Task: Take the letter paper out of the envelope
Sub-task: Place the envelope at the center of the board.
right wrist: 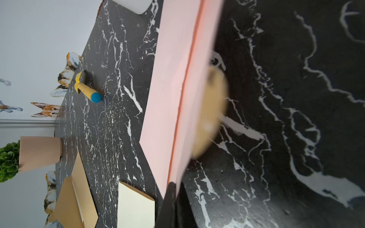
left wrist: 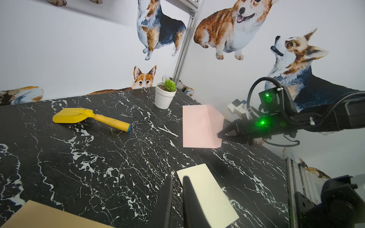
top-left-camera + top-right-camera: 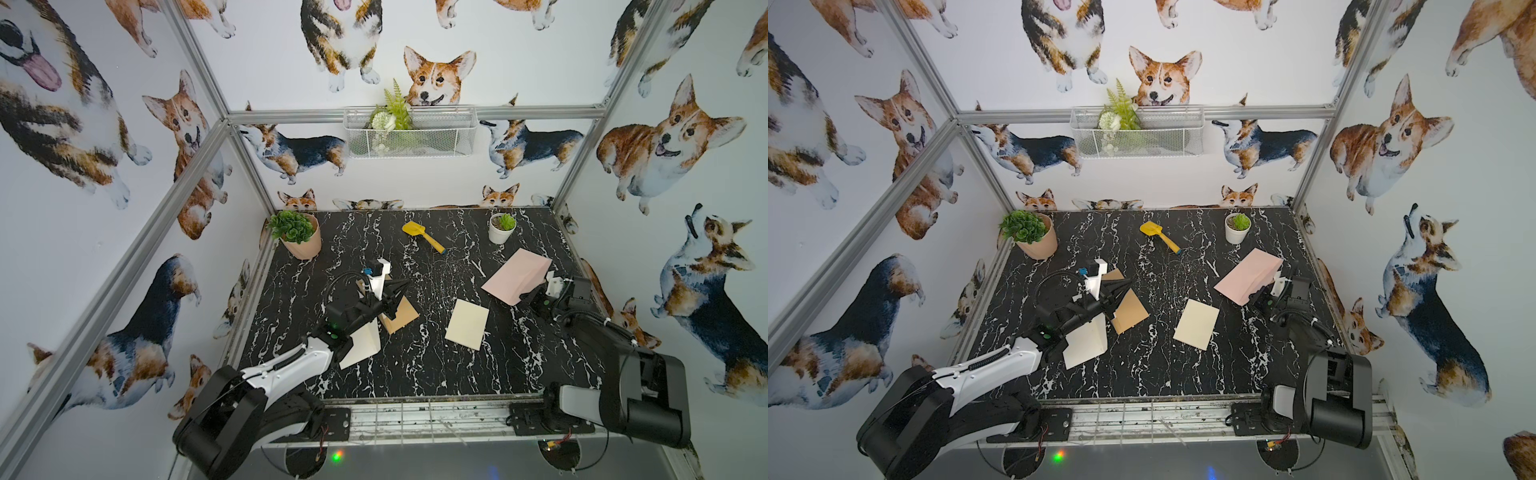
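My right gripper (image 3: 525, 297) (image 1: 173, 184) is shut on a corner of the pink envelope (image 3: 513, 277) (image 2: 197, 126) and holds it tilted up above the table's right side. A cream sheet of letter paper (image 3: 466, 322) (image 2: 207, 193) lies flat mid-table, apart from the envelope. My left gripper (image 3: 401, 289) (image 2: 177, 178) hovers over a brown envelope (image 3: 401, 318), its jaws a narrow slit apart with nothing between them. A second cream sheet (image 3: 361, 343) lies under the left arm. A blurred tan round patch (image 1: 209, 110) shows beside the pink envelope's edge.
A yellow toy shovel (image 3: 422, 236) lies at the back centre. A white pot (image 3: 502, 227) stands back right, close behind the pink envelope, and a terracotta pot (image 3: 299, 235) back left. A wire basket (image 3: 407, 131) hangs on the back wall.
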Controlling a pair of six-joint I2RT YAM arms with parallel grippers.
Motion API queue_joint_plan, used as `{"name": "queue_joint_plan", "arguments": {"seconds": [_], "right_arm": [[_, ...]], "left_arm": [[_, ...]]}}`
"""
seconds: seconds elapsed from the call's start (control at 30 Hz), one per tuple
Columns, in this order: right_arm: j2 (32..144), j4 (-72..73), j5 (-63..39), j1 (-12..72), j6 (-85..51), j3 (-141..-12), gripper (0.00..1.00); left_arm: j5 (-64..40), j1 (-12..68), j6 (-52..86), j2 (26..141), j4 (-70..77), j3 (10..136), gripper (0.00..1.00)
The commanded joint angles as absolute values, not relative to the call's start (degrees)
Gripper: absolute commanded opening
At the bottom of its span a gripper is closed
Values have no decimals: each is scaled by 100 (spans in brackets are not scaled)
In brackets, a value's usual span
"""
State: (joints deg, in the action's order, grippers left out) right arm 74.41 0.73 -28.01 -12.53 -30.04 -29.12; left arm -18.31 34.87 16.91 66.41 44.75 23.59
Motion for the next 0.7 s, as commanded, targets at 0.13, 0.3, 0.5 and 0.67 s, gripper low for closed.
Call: {"name": "queue_joint_plan", "arguments": {"seconds": [0.13,0.3,0.5,0.67], "right_arm": [[7854,-388,-2558,-1336,-3039,-3208,7],[7542,-624,-2097,-1336,-3076,-3157,15],[6986,-1095,-1525,-1336,-2827,-3156,18],[6628,-1130,-1424,-1335,-2845,-2997,21]], "left_arm": [[-1495,3512,1363,6357,4265,2294,14],[-1521,3549,1337,6396,4180,2369,14],[-1356,3746,1133,6331,4010,2412,18],[-1225,3836,1028,6310,3911,2439,27]]}}
